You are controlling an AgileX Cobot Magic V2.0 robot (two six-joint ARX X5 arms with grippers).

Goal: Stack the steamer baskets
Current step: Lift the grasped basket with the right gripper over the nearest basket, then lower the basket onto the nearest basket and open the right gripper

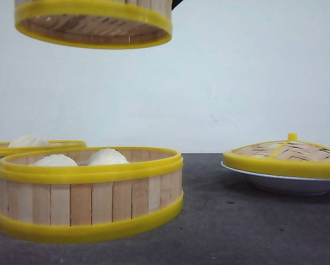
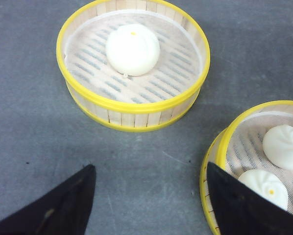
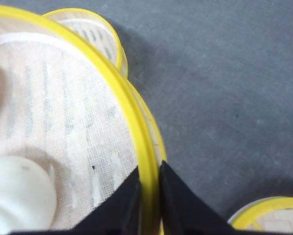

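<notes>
Three steamer baskets counted. My right gripper (image 3: 147,196) pinches the rim of one steamer basket (image 1: 93,22), held high above the table (image 1: 237,221). Two rest below: front basket (image 1: 90,193) with three visible buns (image 1: 54,160), rear basket (image 1: 21,152) with one. My left gripper (image 2: 151,196) hangs spread, holding nothing. One lid (image 1: 286,154) sits on one plate (image 1: 286,182).

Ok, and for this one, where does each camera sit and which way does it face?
Front view: low, near table level, facing forward at the near basket, the lid on its plate and the lifted basket; barely any robot shows.
Left wrist view: looks down on the one-bun basket; the left gripper shows, open.
Right wrist view: looks down into the lifted basket; the right gripper pinches its rim.
Shared: front and right wrist views both show the lifted basket.
</notes>
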